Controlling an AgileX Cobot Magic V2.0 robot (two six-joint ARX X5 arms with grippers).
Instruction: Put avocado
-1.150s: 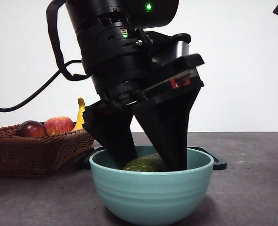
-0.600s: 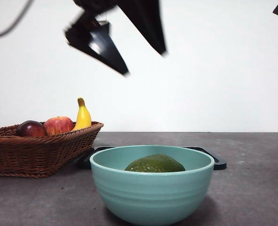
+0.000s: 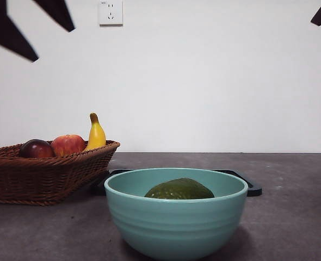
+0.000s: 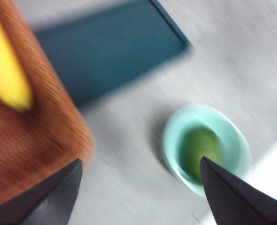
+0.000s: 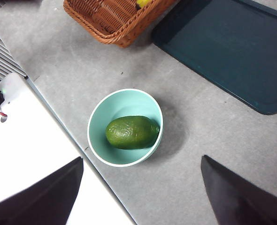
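Avocado (image 5: 132, 132) lies on its side in the bowl (image 5: 99, 144) — both end effectors high, spread wide, empty.

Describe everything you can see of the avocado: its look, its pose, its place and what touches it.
The avocado is dark olive-green, oval and whole, with a slightly bumpy, shiny skin. It lies on its side inside the pale turquoise bowl, resting on the bottom with one end against the wall. From the front view only its rounded top shows above the rim. No gripper touches it.
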